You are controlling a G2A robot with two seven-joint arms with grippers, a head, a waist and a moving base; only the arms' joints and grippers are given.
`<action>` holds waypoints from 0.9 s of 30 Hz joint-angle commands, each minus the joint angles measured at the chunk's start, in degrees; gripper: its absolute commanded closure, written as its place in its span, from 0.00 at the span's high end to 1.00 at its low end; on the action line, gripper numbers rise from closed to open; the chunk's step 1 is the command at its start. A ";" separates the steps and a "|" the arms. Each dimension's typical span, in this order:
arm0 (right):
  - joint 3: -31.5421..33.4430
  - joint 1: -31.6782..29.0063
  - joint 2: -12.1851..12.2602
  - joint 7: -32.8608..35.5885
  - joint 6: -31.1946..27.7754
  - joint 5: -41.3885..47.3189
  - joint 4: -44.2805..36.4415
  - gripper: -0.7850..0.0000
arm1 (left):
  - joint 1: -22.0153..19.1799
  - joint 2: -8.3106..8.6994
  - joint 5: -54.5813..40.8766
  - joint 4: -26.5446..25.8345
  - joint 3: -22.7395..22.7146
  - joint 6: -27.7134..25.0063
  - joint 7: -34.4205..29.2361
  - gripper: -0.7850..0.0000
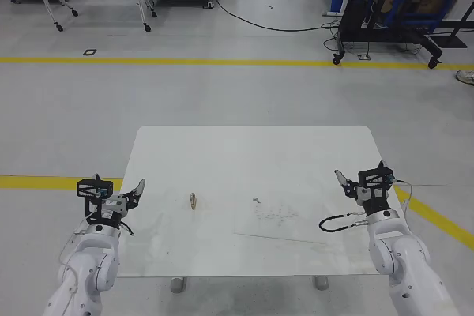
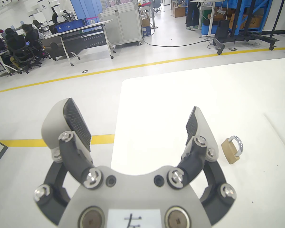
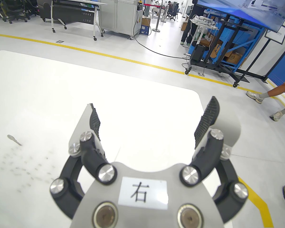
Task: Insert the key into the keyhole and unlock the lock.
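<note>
One brass padlock (image 1: 193, 201) lies on the white desk (image 1: 245, 150), left of centre and toward the near side. Small key (image 1: 257, 201) lies flat to its right, well apart, beside faint scuff marks (image 1: 280, 212). Left gripper (image 2: 133, 110) spread wide, empty, at the desk's left edge. Right gripper (image 3: 152, 105) likewise spread, empty, at the right edge.

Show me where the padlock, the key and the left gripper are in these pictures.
padlock (image 2: 230, 152): left wrist view, on its brass body.
key (image 3: 14, 140): right wrist view, on the middle of its length.
left gripper (image 2: 132, 107): left wrist view, midway between its open fingertips.
</note>
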 commanded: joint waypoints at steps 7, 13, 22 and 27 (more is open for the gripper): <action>0.00 0.00 0.00 0.00 0.00 0.00 0.00 1.00 | 0.00 0.00 0.00 0.00 0.00 0.00 0.00 1.00; 0.00 0.00 0.00 0.00 0.00 0.00 0.00 1.00 | 0.00 0.00 0.00 0.00 0.00 0.00 0.00 1.00; -9.92 2.63 -0.45 10.11 -12.18 1.94 1.09 1.00 | 0.00 0.00 0.00 0.00 0.00 0.00 0.00 1.00; -10.40 2.86 -0.48 10.83 -12.32 1.77 1.19 1.00 | 0.00 0.00 0.00 0.00 0.00 0.00 0.00 1.00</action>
